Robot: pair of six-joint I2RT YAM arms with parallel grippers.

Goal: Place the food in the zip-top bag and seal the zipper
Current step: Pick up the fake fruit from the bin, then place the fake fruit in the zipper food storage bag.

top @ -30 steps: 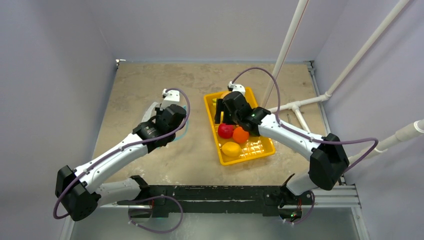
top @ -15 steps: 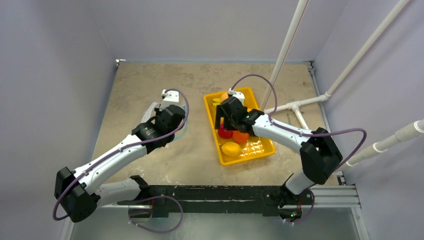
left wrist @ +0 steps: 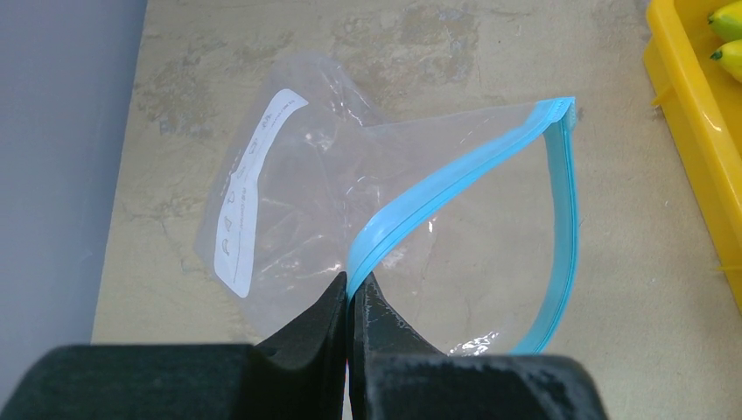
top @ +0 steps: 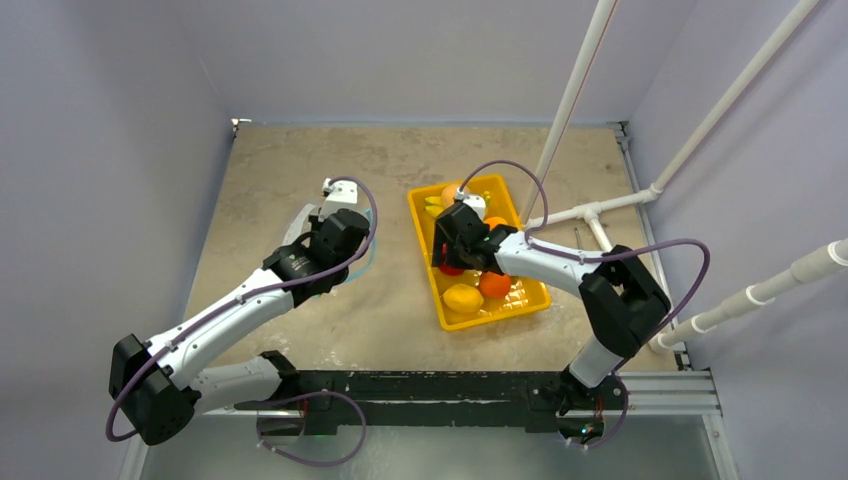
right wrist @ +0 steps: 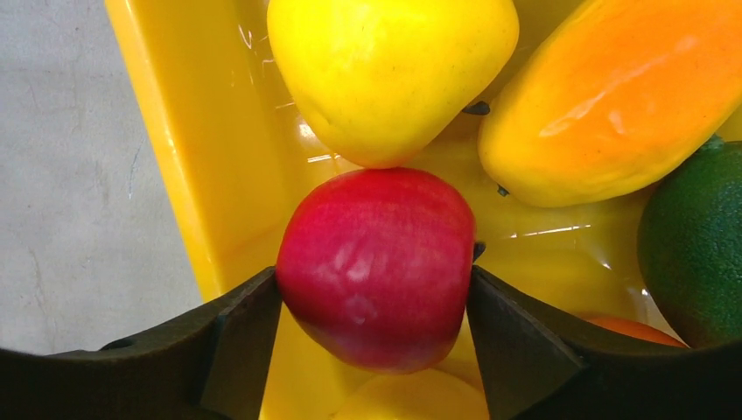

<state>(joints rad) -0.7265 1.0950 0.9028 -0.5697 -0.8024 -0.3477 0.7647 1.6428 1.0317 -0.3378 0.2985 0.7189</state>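
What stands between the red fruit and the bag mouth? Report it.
Only the yellow tray's wall, beside the red fruit between the right claw's fingers. Beyond it, only table up to the zip-top bag, whose mouth the left claw holds open by the zipper.

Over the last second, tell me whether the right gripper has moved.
Yes. The right gripper has slid along the yellow tray toward its near end, and is now closing on the red fruit.

The right tool (right wrist: 372,284) has come down and is closing on the red fruit (right wrist: 376,254).
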